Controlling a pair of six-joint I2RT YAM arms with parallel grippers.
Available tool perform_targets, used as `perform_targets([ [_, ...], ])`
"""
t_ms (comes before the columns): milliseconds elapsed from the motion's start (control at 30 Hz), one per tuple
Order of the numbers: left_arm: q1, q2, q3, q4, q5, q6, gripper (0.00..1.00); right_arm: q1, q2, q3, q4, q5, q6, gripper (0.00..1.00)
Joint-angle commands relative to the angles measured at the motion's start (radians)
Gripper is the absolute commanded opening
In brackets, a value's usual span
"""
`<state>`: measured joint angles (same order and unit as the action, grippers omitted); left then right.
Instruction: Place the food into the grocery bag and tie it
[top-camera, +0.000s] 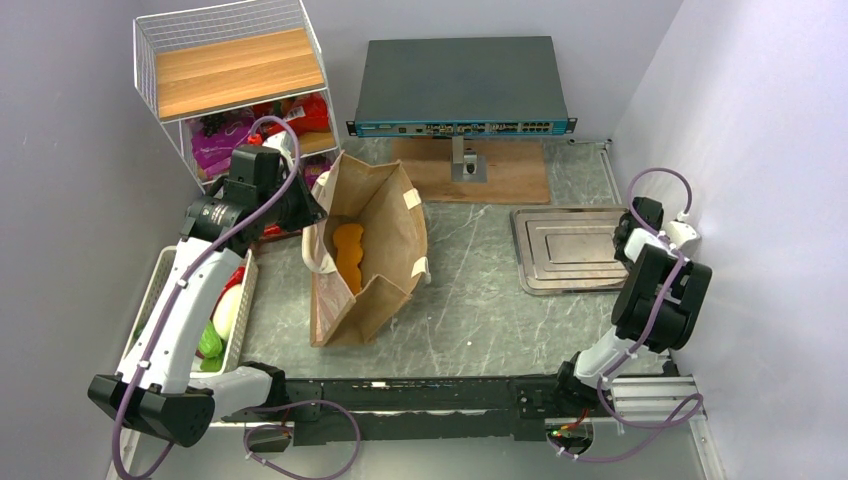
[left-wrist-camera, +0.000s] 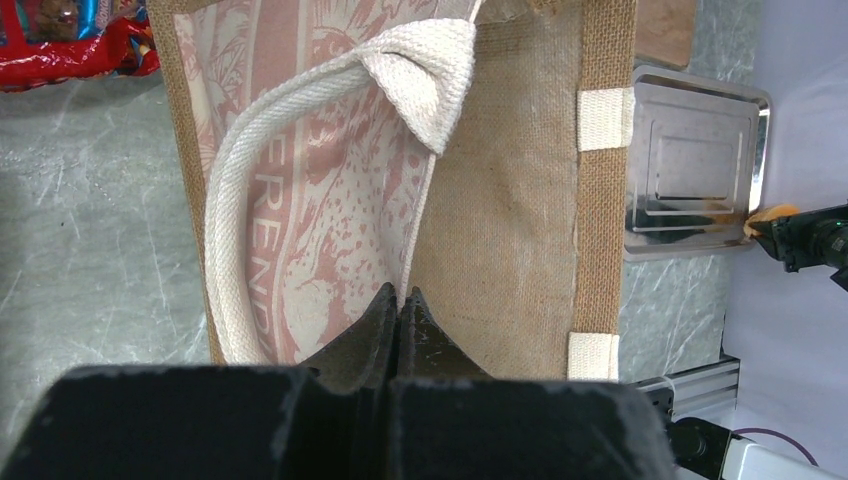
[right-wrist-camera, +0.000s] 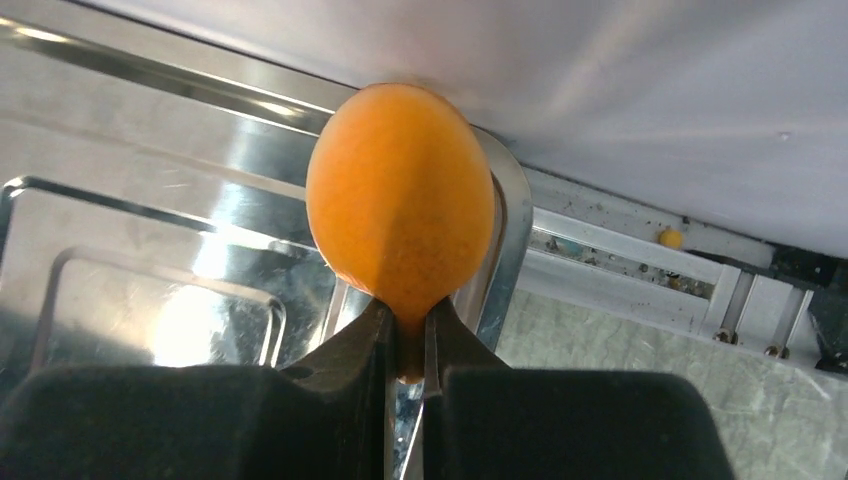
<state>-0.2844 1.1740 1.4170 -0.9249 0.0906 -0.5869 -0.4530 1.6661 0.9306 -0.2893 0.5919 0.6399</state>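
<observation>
The table (top-camera: 470, 300) was grey and marbled, enclosed by pale walls (top-camera: 60, 150). The bag (top-camera: 385, 215) lay open left of centre with an orange item (top-camera: 349, 255) inside. Only the wrist views showed the grips. The left gripper (left-wrist-camera: 400, 300) was pinched shut on the bag's rim. The right gripper (right-wrist-camera: 408, 320) clamped an orange piece (right-wrist-camera: 400, 200) by its narrow end, over the tray (right-wrist-camera: 130, 200) rim at the table's right edge.

The left arm (top-camera: 185, 300) hides much of the basket (top-camera: 244, 305); the red packet (left-wrist-camera: 70, 55) is cropped.
</observation>
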Motion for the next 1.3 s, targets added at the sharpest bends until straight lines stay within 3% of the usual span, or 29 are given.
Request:
perform_targets([
  [0, 0.006, -0.039, 0.003, 0.081, 0.022, 0.008, 0.00, 0.034, -0.077, 0.027, 0.049, -0.053, -0.094, 0.00],
  [233, 0.006, -0.052, 0.009, 0.078, 0.032, 0.005, 0.00, 0.158, -0.148, 0.039, 0.074, -0.170, -0.157, 0.00],
  [467, 0.005, -0.048, 0.032, 0.062, 0.034, 0.003, 0.00, 0.265, -0.266, 0.000, 0.167, -0.528, -0.231, 0.00],
  [767, 0.005, -0.060, 0.010, 0.089, 0.053, -0.020, 0.00, 0.340, -0.494, -0.157, 0.254, -0.873, -0.118, 0.00],
  [867, 0.006, -0.056, 0.009, 0.091, 0.061, -0.018, 0.00, 0.364, -0.544, -0.176, 0.265, -0.909, -0.107, 0.00],
  [1267, 0.006, -0.052, -0.016, 0.114, 0.096, -0.026, 0.00, 0.416, -0.566, -0.156, 0.276, -1.194, -0.029, 0.00],
])
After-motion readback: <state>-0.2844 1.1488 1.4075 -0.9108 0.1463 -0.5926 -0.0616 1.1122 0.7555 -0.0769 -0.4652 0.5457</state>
